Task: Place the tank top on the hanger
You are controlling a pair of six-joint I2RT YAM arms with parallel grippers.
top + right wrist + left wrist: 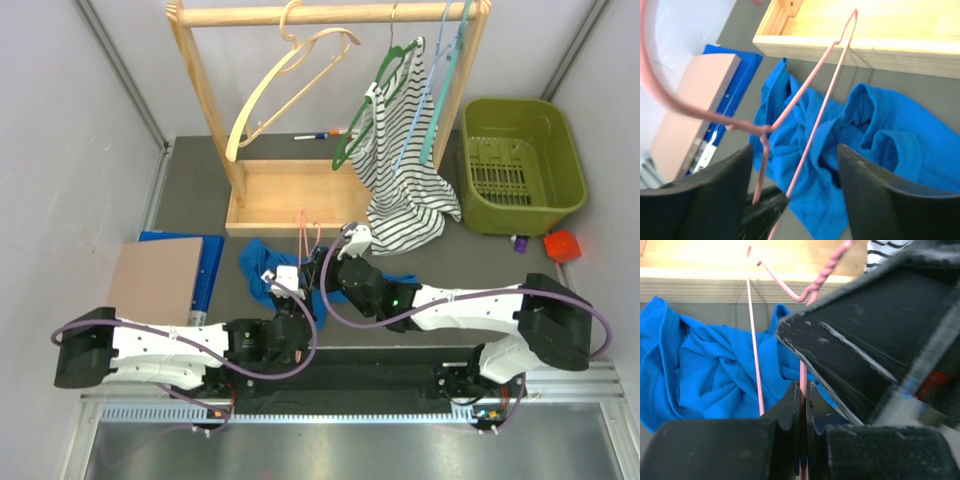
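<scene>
The royal-blue tank top (258,266) lies crumpled on the grey mat in front of the wooden rack base; it also shows in the left wrist view (700,370) and the right wrist view (885,135). The thin pink wire hanger (303,232) stands tilted over it, seen in the left wrist view (754,340) and the right wrist view (825,70). My left gripper (297,286) (803,390) is shut on the hanger's wire. My right gripper (323,268) (795,150) is open right beside it, its fingers (875,190) straddling the wire above the tank top without holding anything.
A wooden rack (290,205) at the back carries a cream wooden hanger (290,75) and a green hanger (375,110) with a striped top (405,190). A green basket (515,165) stands at the right, a red object (561,245) near it. A blue folder with a brown board (160,275) lies at the left.
</scene>
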